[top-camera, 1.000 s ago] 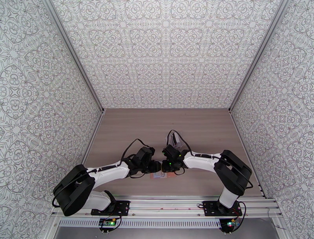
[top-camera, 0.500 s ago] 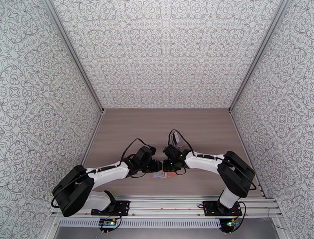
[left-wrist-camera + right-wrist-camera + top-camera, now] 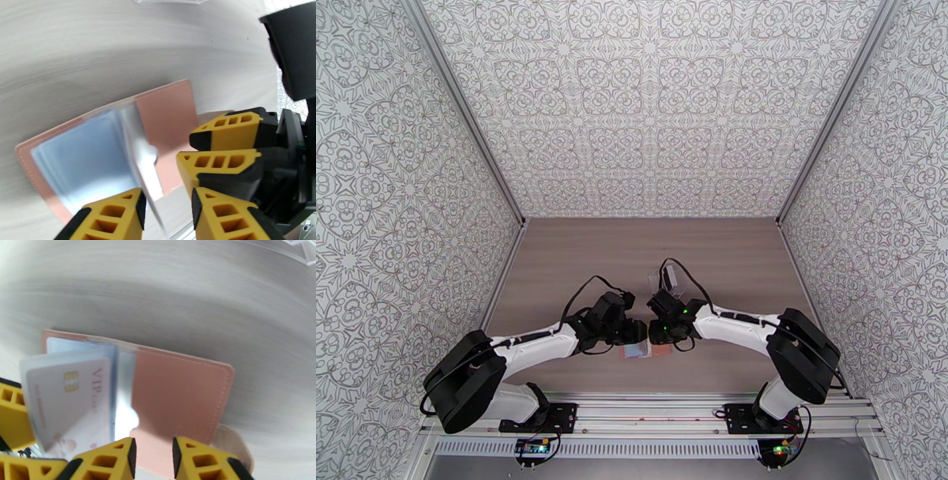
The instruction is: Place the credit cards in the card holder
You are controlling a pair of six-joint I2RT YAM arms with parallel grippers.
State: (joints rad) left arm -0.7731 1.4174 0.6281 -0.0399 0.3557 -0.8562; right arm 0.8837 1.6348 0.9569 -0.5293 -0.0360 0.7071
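Outward has swung the right arm (image 3: pixel 798 347), and the right gripper (image 3: pixel 154 447) has eased a little wider. Its jaws are narrow with nothing between them, poised over the near edge of the card holder (image 3: pixel 179 398), which lies open by the table's (image 3: pixel 727 260) front. Just left, the left gripper (image 3: pixel 168 197) stands part open astride a clear leaf (image 3: pixel 134 130). A white card (image 3: pixel 67 398) rides there, long axis along the holder's fold — the left arm's nearer. Beyond lies a clear plastic box.
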